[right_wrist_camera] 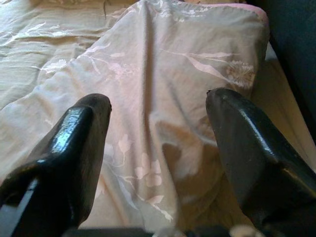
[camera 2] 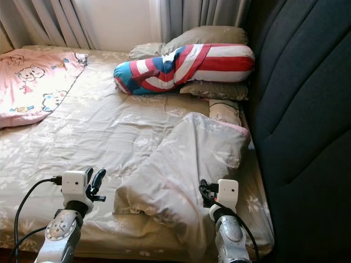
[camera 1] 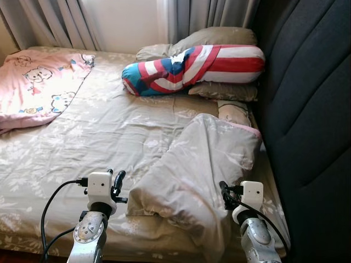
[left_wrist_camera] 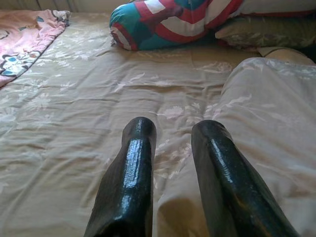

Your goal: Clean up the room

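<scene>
Black left gripper (left_wrist_camera: 173, 133) slightly parted, empty | right gripper (right_wrist_camera: 158, 106) spread wide over beige duvet (camera 1: 203, 164), empty

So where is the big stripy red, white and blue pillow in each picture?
Left eye view: the stripy pillow lies at the top middle, at the head of the bed, against the dark headboard.
Right eye view: the same place, top middle.
Left wrist view: along the top edge, far beyond the left gripper.
Right wrist view: not in it.
Shared landmark: the folded beige blanket, seen in all four.
</scene>
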Motion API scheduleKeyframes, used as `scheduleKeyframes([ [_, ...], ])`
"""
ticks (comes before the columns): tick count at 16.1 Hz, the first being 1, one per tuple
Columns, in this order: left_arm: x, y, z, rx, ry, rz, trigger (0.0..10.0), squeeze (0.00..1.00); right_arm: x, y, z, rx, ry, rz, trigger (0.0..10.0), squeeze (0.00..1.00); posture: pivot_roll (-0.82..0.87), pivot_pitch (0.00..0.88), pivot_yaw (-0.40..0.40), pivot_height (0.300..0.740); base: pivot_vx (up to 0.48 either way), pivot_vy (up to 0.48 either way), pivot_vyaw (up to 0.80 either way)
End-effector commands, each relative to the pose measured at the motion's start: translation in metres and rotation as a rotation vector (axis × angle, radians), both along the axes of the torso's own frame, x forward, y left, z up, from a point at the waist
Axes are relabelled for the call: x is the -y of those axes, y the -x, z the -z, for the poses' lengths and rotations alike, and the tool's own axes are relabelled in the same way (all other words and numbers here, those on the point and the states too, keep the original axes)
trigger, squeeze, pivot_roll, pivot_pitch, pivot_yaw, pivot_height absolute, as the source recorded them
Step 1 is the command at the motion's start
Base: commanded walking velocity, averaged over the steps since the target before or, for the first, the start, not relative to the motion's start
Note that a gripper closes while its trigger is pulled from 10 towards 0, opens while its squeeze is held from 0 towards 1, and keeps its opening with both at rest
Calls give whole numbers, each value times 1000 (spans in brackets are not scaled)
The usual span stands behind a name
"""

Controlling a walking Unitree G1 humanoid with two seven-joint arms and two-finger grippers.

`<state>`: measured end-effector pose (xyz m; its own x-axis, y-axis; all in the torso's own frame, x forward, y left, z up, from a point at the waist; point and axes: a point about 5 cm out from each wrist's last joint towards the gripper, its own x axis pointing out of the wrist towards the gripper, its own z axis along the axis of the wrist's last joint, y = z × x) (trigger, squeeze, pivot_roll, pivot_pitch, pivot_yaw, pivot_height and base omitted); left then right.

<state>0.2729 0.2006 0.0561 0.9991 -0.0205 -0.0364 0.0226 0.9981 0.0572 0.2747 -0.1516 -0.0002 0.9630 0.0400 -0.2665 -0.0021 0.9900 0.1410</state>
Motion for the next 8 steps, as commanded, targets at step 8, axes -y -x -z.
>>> scheduleKeyframes([
  [8,4,-2,-5,9,-1,25,10000,0,-3,0,-1,7,4,-11,10000,0,55,80,-64,677,0,0,0],
])
